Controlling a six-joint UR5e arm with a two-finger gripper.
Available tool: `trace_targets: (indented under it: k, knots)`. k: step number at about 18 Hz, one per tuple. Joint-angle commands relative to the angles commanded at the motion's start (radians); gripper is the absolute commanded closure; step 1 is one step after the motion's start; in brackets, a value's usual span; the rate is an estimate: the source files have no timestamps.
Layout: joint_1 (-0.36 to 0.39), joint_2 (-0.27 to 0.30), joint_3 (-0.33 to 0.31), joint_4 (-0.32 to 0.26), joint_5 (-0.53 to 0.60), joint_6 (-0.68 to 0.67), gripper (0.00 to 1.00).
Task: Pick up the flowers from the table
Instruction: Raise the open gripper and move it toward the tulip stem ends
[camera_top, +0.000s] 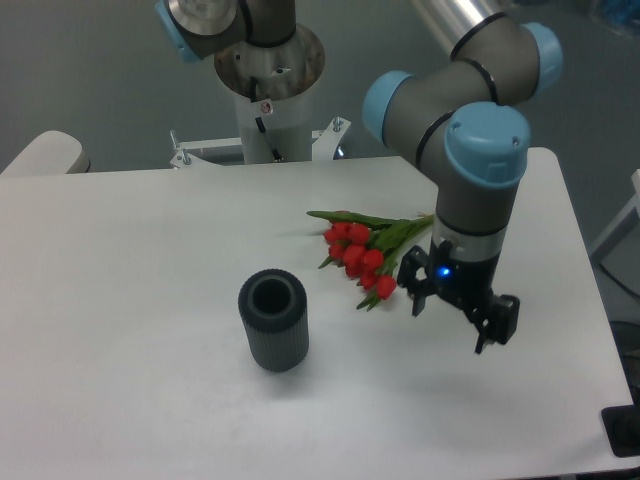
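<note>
The flowers (358, 252), a bunch of red tulip heads with green leaves, lie on the white table (140, 260) right of centre. Their stems run to the right and vanish behind the arm. My gripper (458, 318) hangs just right of the red heads, pointing down, and stands open with nothing between its black fingers (495, 323). A blue light glows on its body. The gripper is beside the flowers, not around them.
A dark grey ribbed cylinder (272, 320) stands upright left of the flowers, open at the top. The robot's base (270, 80) sits at the table's far edge. The table's right edge lies close to the gripper.
</note>
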Motion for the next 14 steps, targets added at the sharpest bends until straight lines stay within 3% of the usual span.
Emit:
trace_targets:
  k: [6, 14]
  knots:
    - [0.052, 0.026, -0.126, 0.009, 0.193, 0.201, 0.01]
    - [0.104, 0.057, -0.296, 0.017, 0.206, 0.318, 0.01]
